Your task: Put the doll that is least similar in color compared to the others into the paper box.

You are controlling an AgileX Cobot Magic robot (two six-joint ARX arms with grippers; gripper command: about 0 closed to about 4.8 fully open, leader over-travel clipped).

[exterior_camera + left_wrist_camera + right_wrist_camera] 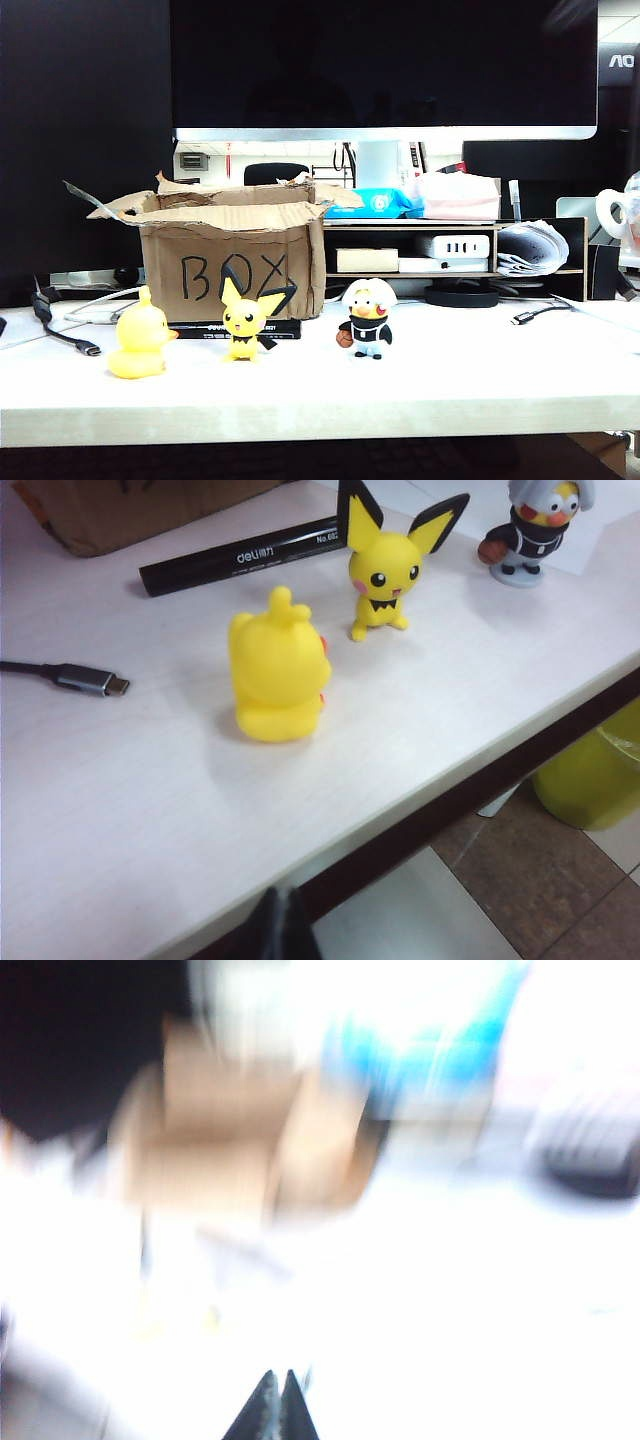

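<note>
In the exterior view, a pale white bench (pixel 420 385) carried three small figures in a row. The doll (pixel 367 318), a small figurine with a white round cap, yellow face, red cheek, black top and pale blue legs, holding a brown ball, stood upright at the right end of the row. Beside it stood a yellow figure with black-edged pointed ears (pixel 247 317), and at the left end a plain yellow duck-like figure (pixel 140 338). Behind them sat the paper box (pixel 230 255), brown corrugated cardboard with torn flaps and "BOX" in black marker, its top open. The doll stood just in front of the box's right corner, apart from it. A black cable with a metal plug (pixel 72 340) lay at the far left. Only the right arm's fingertips showed in this view, as a faint blur at the top right.

In the left wrist view, the left end effector (pixel 284 927) hung off the bench's front edge, its dark fingertips pressed together with nothing between them. The duck-like figure (pixel 277 670) stood nearest, the pointed-eared figure (pixel 388 570) beyond it, and the doll (pixel 533 530) farthest. A black marker pen (pixel 240 556) lay in front of the box (pixel 130 510), and the cable plug (pixel 88 679) lay near the duck.

The right wrist view was heavily blurred. The right end effector (pixel 274 1407) showed its tips closed together, empty, with a brown smear of the box (pixel 230 1150) ahead.
</note>
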